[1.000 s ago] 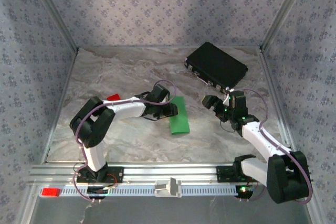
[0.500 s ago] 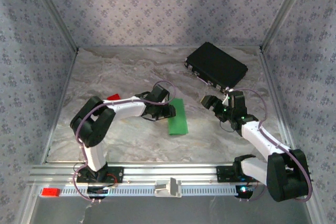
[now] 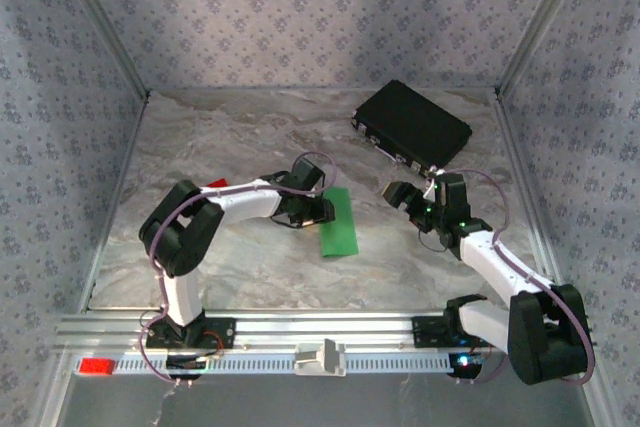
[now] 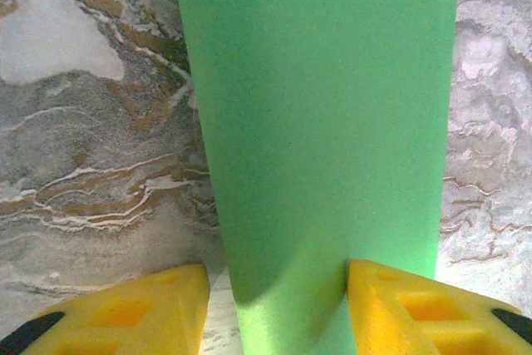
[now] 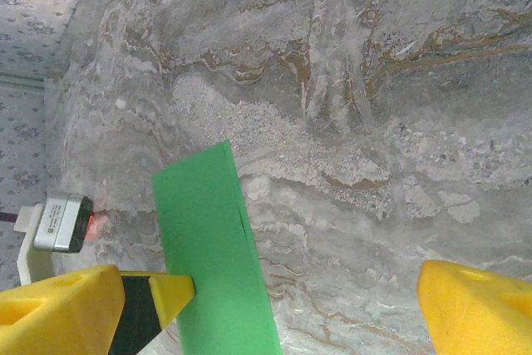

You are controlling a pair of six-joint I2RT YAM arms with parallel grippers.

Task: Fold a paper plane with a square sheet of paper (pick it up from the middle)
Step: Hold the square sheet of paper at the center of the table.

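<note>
The square sheet of paper (image 3: 340,222) is bright green and lies on the marble table as a long folded strip. My left gripper (image 3: 316,210) is low over the strip's left side. In the left wrist view the paper (image 4: 324,122) runs up between the yellow fingers of the left gripper (image 4: 278,297). The right finger (image 4: 399,305) rests against the paper, while the left finger (image 4: 141,305) stands apart from it with bare table in the gap. My right gripper (image 3: 405,197) hovers open to the right of the strip. From the right wrist the paper (image 5: 212,247) shows beside the wide-spread right gripper (image 5: 307,301).
A black case (image 3: 412,125) lies at the back right near the wall. A small red block (image 3: 215,185) sits behind my left forearm. A white box (image 3: 320,357) is mounted on the front rail, with a red tag (image 3: 95,366) at the rail's left end.
The left jaws have narrowed slightly. The green strip lies almost exactly as it did a second ago. The right arm has barely moved.
</note>
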